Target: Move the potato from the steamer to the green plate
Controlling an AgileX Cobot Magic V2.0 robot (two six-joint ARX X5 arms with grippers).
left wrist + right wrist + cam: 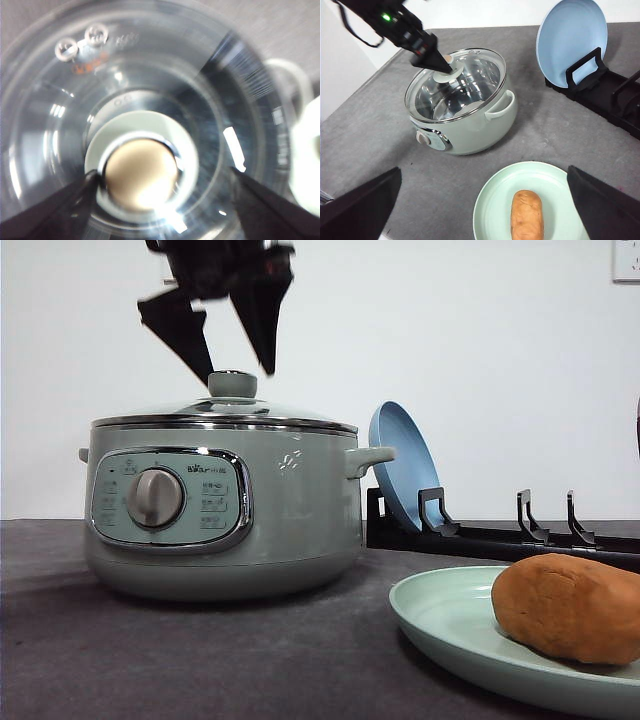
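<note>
The orange-brown potato (565,605) (526,215) lies on the green plate (440,612) (490,200) at the front right of the table. At the left stands the sage-green steamer (290,510) (470,130), with its glass lid (225,415) (60,125) (470,82) on. My left gripper (239,370) (164,174) (432,60) hangs open just over the lid knob (232,385) (141,175), a finger on each side and not touching it. My right gripper (484,170) is open and empty, high above the green plate.
A blue plate (400,465) (572,40) stands upright in a black rack (500,535) (610,100) behind and to the right of the steamer. Grey tabletop (200,660) lies between steamer and green plate. A white wall is behind.
</note>
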